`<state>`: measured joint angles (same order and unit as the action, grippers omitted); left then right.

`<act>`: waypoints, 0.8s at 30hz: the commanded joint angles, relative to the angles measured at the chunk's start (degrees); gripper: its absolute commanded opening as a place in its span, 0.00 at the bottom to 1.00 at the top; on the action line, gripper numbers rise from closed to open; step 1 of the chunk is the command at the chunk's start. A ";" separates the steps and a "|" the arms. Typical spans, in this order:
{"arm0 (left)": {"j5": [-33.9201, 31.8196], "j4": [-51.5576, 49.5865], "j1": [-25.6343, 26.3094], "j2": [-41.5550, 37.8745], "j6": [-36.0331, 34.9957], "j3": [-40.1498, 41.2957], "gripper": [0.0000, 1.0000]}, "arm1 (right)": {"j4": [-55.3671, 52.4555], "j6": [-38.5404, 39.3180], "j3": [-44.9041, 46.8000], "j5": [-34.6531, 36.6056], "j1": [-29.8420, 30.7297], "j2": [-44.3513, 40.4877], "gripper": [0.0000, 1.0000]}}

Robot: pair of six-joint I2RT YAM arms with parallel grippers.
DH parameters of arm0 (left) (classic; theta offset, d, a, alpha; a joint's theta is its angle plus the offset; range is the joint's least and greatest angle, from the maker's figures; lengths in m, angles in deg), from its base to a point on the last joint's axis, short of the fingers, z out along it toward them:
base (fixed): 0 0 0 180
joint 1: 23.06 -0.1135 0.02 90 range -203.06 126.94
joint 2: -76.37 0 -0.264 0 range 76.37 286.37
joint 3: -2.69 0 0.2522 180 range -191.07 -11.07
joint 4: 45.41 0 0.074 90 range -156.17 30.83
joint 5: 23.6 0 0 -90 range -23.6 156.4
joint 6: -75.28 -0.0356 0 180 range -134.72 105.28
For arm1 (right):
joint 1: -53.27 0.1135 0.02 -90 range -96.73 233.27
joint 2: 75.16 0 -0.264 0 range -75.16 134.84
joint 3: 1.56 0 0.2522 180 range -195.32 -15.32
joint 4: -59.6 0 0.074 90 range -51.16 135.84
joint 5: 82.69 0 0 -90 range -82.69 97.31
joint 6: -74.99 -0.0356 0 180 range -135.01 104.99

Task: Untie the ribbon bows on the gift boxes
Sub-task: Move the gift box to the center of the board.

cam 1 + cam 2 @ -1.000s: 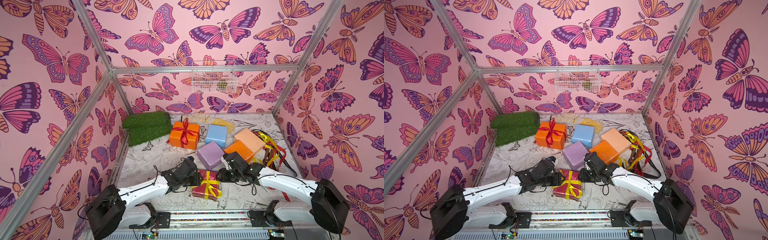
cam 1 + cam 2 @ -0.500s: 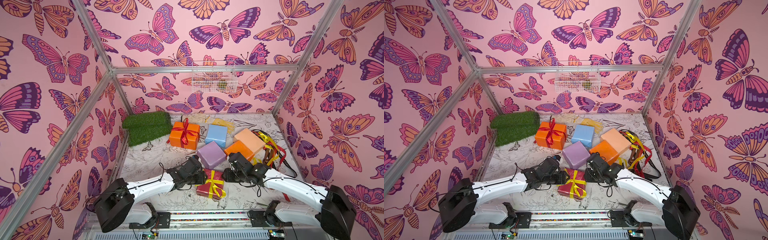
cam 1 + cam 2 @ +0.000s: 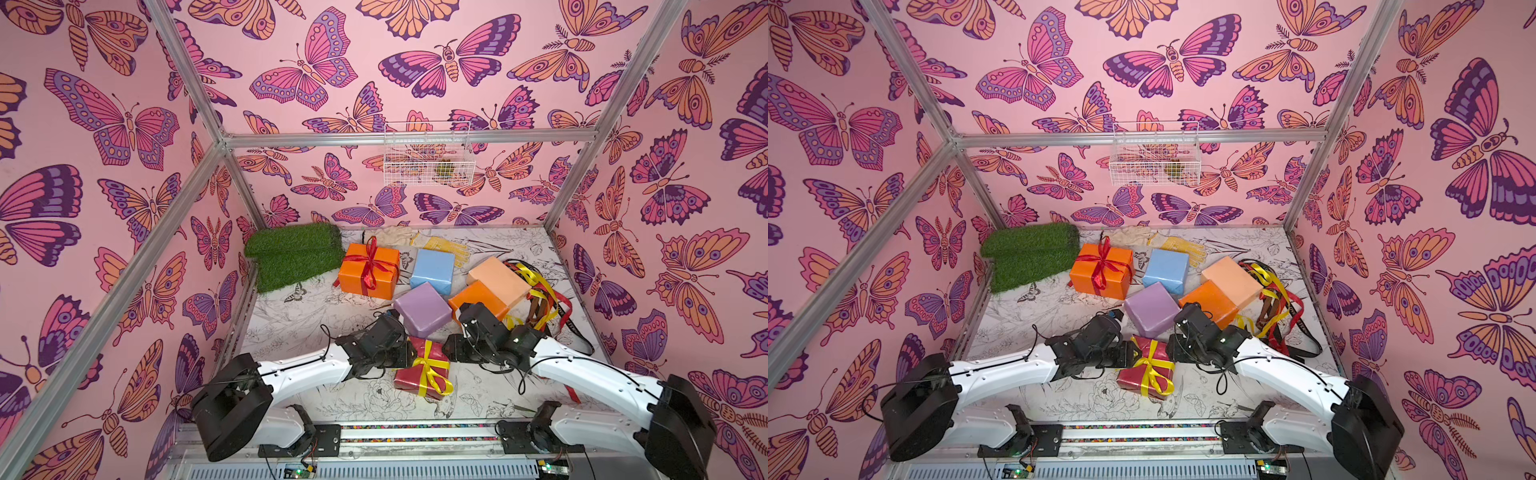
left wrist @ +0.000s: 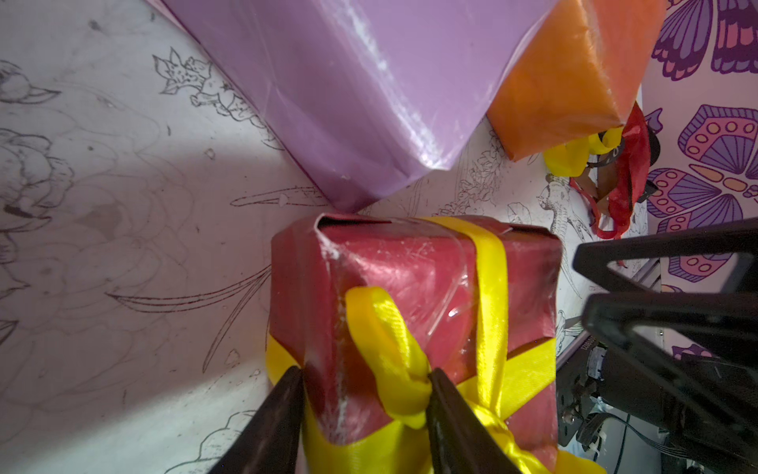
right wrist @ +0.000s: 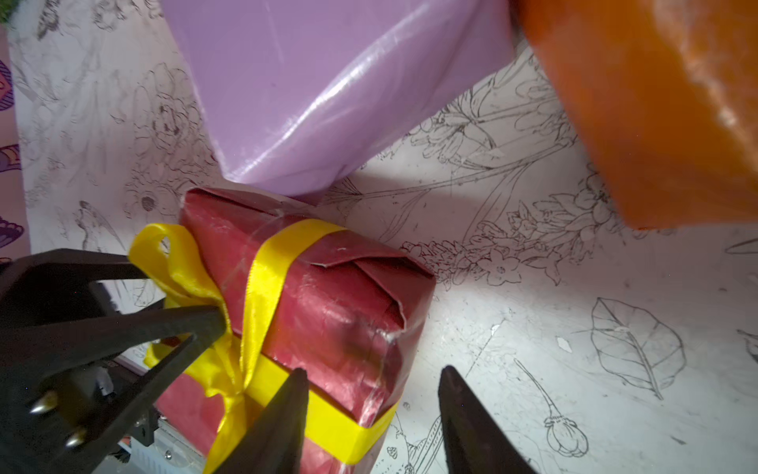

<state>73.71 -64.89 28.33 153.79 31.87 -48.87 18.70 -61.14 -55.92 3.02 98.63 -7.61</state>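
Observation:
A dark red gift box (image 3: 405, 379) with a yellow ribbon bow (image 3: 430, 368) lies at the front middle, touching the lilac box (image 3: 422, 309). My left gripper (image 4: 366, 371) is part open around the box's corner (image 4: 410, 266), one finger on its side and the other at the knot, with a bow loop (image 4: 385, 328) between them. My right gripper (image 5: 374, 370) stands open at the opposite corner (image 5: 348, 312): one finger over the yellow band, the other over bare table. An orange box (image 3: 353, 282) at the back carries a tied red bow (image 3: 372, 257).
Light blue (image 3: 432, 268), orange (image 3: 478, 297) and peach (image 3: 498, 276) boxes sit bare behind the arms. Loose ribbons (image 3: 540, 299) are piled at the right wall. A green turf mat (image 3: 295, 253) lies back left, a yellow glove (image 3: 442, 245) behind the boxes, and a wire basket (image 3: 428, 153) on the back wall.
My right jaws have opened wider. Both arms moved a little to the right, and the dark red box shifted slightly to the right between them.

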 commanded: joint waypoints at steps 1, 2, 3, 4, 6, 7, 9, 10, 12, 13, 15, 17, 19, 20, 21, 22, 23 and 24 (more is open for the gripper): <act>-0.19 -1.06 0.28 0.74 -0.14 -0.19 0.50 | 2.05 -0.98 0.94 -1.43 -0.18 0.25 0.54; -0.10 -1.03 0.28 0.88 -0.18 -0.22 0.50 | 2.84 -1.15 1.36 -2.03 -0.19 0.59 0.54; -0.02 -0.92 0.28 1.01 -0.18 -0.29 0.50 | 3.65 -1.47 1.69 -2.65 -0.19 0.88 0.53; 0.14 -0.80 0.28 1.14 -0.18 -0.42 0.50 | 4.68 -1.66 1.94 -3.31 -0.19 1.34 0.53; 0.49 -0.37 0.28 1.66 -0.01 -0.58 0.50 | 6.69 -2.25 2.51 -4.31 -0.19 1.96 0.52; 0.64 -0.05 0.28 1.91 0.07 -0.65 0.50 | 7.23 -2.59 2.71 -4.16 -0.19 2.19 0.51; 0.92 0.29 0.36 2.19 0.08 -1.08 0.50 | 7.71 -2.70 2.64 -3.59 -0.28 2.32 0.49; 1.11 0.44 0.30 2.29 0.16 -1.20 0.50 | 7.63 -2.63 2.47 -3.23 -0.44 2.44 0.49; 1.43 0.73 0.37 2.39 0.25 -1.40 0.50 | 7.62 -2.23 2.20 -3.13 -1.11 2.69 0.48; 1.77 1.05 0.37 2.46 0.26 -1.37 0.50 | 7.67 -1.98 2.02 -3.26 -1.68 2.87 0.48; 2.80 1.61 0.46 2.76 0.19 -1.38 0.50 | 7.78 -1.32 1.57 -3.26 -2.60 3.19 0.47; 4.11 2.17 0.54 3.38 -0.08 -1.40 0.50 | 7.80 -0.10 0.74 -3.40 -3.88 3.72 0.47; 4.62 2.59 0.81 3.75 -0.18 -1.42 0.50 | 7.80 1.33 -0.35 -3.85 -5.19 4.44 0.47; 4.77 2.95 1.02 3.85 -0.27 -1.42 0.50 | 7.80 2.06 -1.20 -4.16 -5.88 5.07 0.47; 4.77 3.18 1.14 3.88 -0.36 -1.40 0.50 | 7.54 2.94 -1.91 -4.73 -6.55 5.62 0.47; 4.69 3.47 1.25 3.90 -0.36 -1.37 0.50 | 6.88 4.03 -3.00 -5.43 -7.22 6.43 0.47; 4.49 3.59 1.25 3.73 -0.40 -1.24 0.50 | 5.67 5.45 -4.56 -6.34 -8.03 7.51 0.47; 4.26 3.69 1.25 3.55 -0.44 -1.24 0.50 | 5.07 6.26 -5.42 -6.71 -8.42 8.37 0.47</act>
<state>76.62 -61.20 28.90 156.81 32.09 -49.86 24.76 -58.85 -57.36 -1.64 91.46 -0.92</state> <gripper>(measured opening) 0.499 0.472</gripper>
